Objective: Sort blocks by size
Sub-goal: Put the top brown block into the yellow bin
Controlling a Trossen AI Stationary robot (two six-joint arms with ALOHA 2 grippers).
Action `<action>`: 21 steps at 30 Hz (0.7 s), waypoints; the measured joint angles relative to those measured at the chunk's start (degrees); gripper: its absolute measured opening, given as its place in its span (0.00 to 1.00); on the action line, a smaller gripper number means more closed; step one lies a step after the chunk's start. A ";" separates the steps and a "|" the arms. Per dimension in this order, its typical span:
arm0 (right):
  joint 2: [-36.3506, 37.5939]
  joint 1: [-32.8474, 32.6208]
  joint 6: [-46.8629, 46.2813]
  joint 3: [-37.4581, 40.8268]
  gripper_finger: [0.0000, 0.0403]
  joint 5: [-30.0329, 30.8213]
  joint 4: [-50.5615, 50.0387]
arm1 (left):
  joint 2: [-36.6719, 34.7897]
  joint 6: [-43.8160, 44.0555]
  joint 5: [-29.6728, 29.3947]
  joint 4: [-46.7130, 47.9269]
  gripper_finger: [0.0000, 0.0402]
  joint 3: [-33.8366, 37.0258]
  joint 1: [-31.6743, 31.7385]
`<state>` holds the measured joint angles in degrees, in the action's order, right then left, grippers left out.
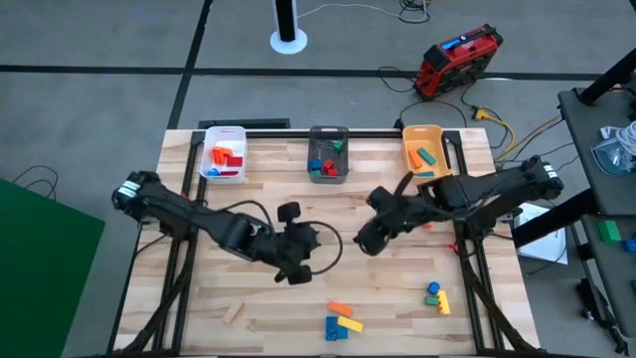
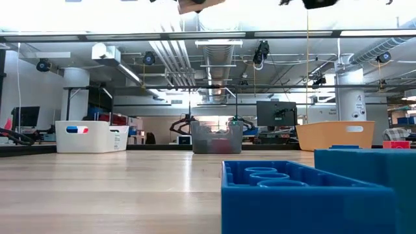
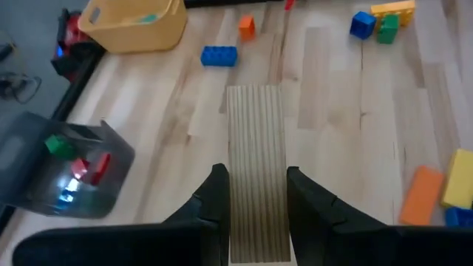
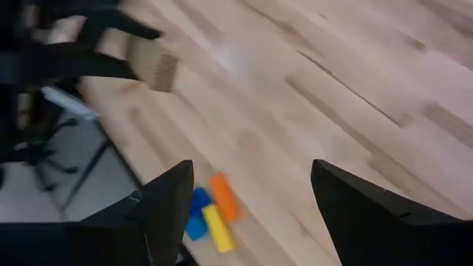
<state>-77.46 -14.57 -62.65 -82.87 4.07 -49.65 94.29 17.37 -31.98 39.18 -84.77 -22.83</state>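
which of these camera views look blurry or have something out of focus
Low view: the blue brick right at the lens is soft, the room behind sharper. Right wrist view: motion-smeared, the open right gripper and tabletop streaky. Left wrist view: the left gripper holding the wooden block is fairly clear, the bins hazier. High view: sharpest.

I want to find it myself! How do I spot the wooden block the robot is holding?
Start at the table and find the left arm, reaching toward the middle. Its end effector is shut on a long wooden bar, held above the tabletop. It is the only plain, striped-grain block off the table; the other wooden block lies loose near the front edge.
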 joint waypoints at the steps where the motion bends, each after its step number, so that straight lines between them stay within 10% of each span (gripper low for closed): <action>1: -0.01 0.77 1.25 0.00 0.68 -1.27 1.79 | -0.43 -0.96 -0.04 0.03 0.17 0.02 0.16; 21: -2.20 8.62 9.49 0.07 0.70 -10.31 14.99 | -0.79 -10.30 -3.69 -1.09 0.17 -5.64 4.39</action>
<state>-79.66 -5.95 -53.17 -82.81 -6.24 -34.65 93.49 7.07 -35.67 38.09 -90.41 -18.44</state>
